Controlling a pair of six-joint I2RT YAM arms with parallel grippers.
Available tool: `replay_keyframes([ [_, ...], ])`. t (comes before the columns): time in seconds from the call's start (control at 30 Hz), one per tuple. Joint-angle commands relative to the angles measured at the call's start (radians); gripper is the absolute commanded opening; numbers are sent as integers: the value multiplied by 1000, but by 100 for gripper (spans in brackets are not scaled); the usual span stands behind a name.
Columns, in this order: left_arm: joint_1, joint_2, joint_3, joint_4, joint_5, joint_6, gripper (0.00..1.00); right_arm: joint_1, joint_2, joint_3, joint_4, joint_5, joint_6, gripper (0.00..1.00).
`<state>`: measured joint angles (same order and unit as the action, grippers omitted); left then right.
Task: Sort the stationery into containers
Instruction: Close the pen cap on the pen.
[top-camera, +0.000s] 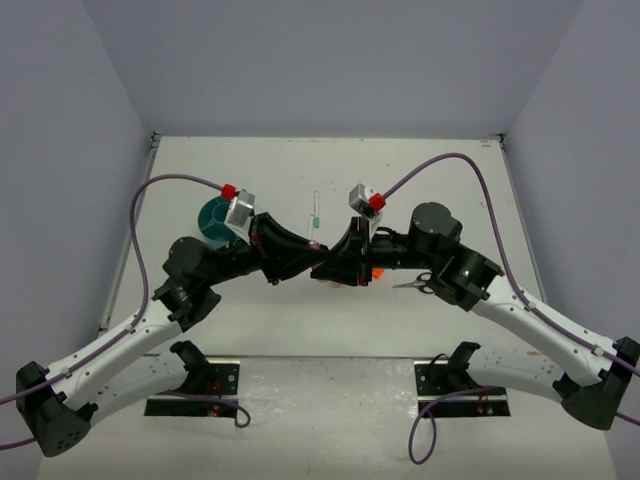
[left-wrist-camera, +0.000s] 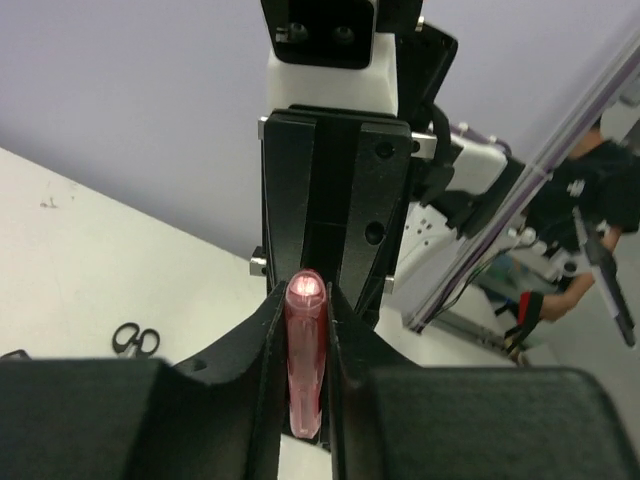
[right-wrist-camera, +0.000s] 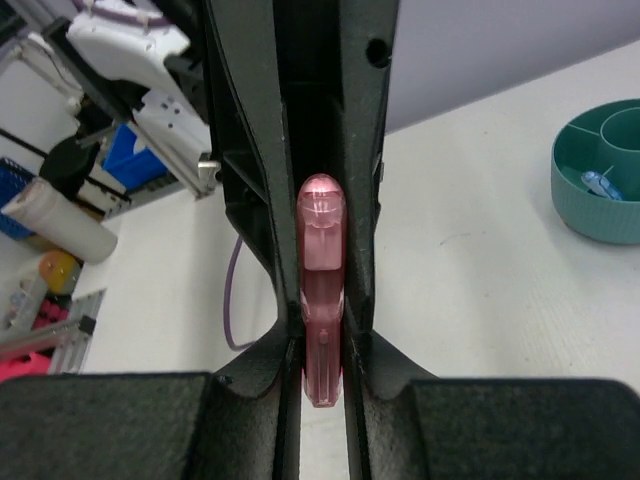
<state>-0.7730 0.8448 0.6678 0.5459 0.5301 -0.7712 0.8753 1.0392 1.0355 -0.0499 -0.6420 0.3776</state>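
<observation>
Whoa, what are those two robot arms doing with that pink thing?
The two arms meet near the middle of the table. The right gripper is shut on the pink tube and the left gripper is opening around it, so it looks like a handover, though I can't be sure. The teal organiser sits at the far left, and the scissors and a white pen lie on the table, not yet sorted.

The white table (top-camera: 450, 170) carried a round teal organiser (top-camera: 211, 216) on its left half, upright, with its inner dividers showing. A thin white pen (top-camera: 315, 210) with a green band lay near the middle, pointing away from the near edge. Small black-handled scissors (top-camera: 418, 283) lay right of centre, close to a mostly hidden orange item (top-camera: 377, 272). Two black base plates (top-camera: 225, 380) sat at the near edge.
</observation>
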Motion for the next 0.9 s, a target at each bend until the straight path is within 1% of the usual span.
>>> replay_keyframes([
  [0.0,-28,5,68,-270,204,140,33,-2,-96,0,-77,-43,-173,0],
  [0.03,-29,-3,68,-270,211,145,41,-3,-120,-11,-88,-29,-180,0],
  [0.07,-29,-12,67,-267,217,147,47,-3,-136,-26,-93,-24,-183,0],
  [0.13,-28,-12,65,-248,229,137,47,-1,-162,-25,-116,-35,-195,0],
  [0.23,-28,-4,69,-227,237,118,40,-2,-151,-8,-172,-36,-212,0],
  [0.3,-28,5,79,-221,245,113,40,-1,-125,11,-219,-44,-230,0],
  [0.37,-29,8,91,-222,259,118,52,-2,-101,31,-265,-48,-252,0],
  [0.4,-29,8,99,-224,266,122,59,-1,-89,39,-290,-48,-265,0],
  [0.43,-29,8,105,-228,274,127,64,-1,-78,45,-316,-50,-273,0],
  [0.53,-29,12,126,-243,290,150,71,-1,-50,59,-375,-76,-291,0],
  [0.67,-28,31,150,-268,278,179,71,4,-45,56,-388,-116,-302,0],
  [0.73,-29,41,157,-275,254,186,68,7,-49,53,-393,-121,-305,0],
  [0.77,-28,45,162,-297,223,189,62,12,-58,52,-397,-122,-308,0],
  [0.83,-29,54,171,-309,209,195,46,16,-65,47,-403,-112,-310,0],
  [0.87,-28,58,172,-307,217,192,42,16,-71,44,-401,-104,-309,0],
])
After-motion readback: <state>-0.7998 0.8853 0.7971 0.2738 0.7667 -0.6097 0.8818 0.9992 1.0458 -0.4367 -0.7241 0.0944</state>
